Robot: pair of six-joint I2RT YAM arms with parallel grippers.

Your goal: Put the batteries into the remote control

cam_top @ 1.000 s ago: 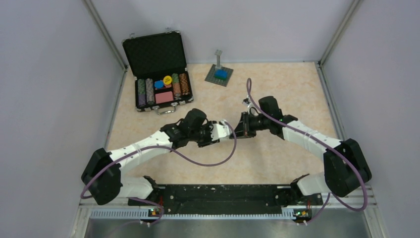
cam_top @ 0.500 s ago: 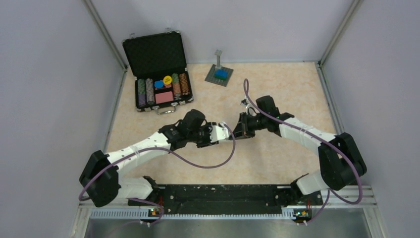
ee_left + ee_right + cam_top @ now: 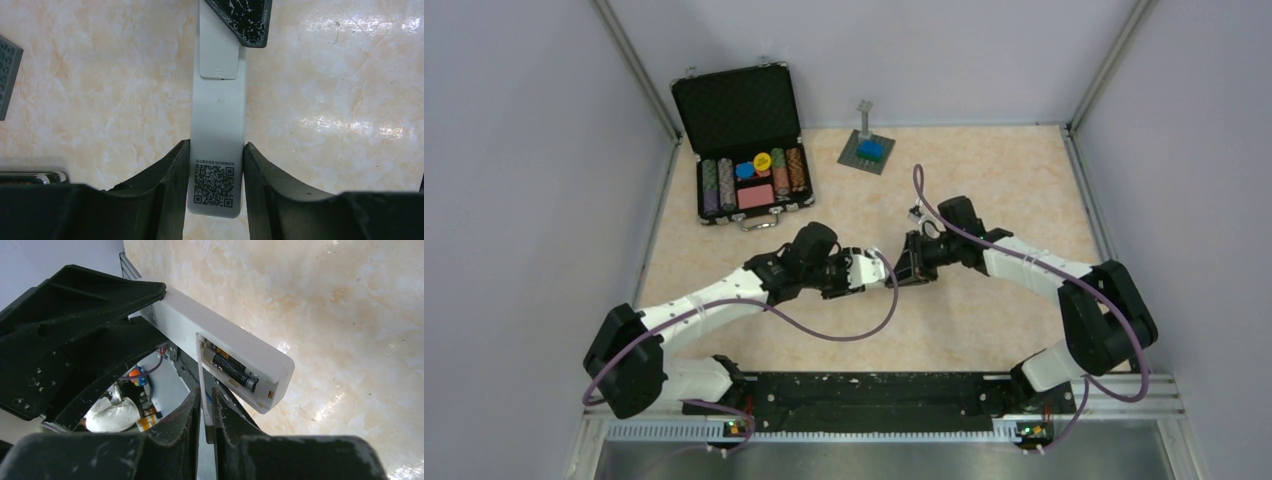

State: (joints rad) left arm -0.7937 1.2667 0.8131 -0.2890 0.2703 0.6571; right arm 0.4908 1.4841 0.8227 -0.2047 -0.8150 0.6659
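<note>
My left gripper [image 3: 216, 150] is shut on the white remote control [image 3: 218, 125], on the end of its plain back that carries a QR code. It holds the remote above the table; from above it shows at mid-table [image 3: 871, 266]. In the right wrist view the remote's [image 3: 235, 347] battery bay is open. Two dark batteries [image 3: 232, 369] with light tips lie side by side in it. My right gripper [image 3: 204, 396] is shut on the thin white cover plate [image 3: 201, 375], held edge-on against the bay's edge. The cover [image 3: 218, 50] stands up from the remote's back.
An open black case of poker chips [image 3: 749, 170] stands at the back left. A grey studded plate with a blue brick [image 3: 867, 150] sits at the back centre; its corner shows in the left wrist view [image 3: 6, 75]. Walls close in three sides.
My right arm has folded in, its elbow moving left, and its gripper has edged left with the cover towards the remote. My left arm has barely moved.
</note>
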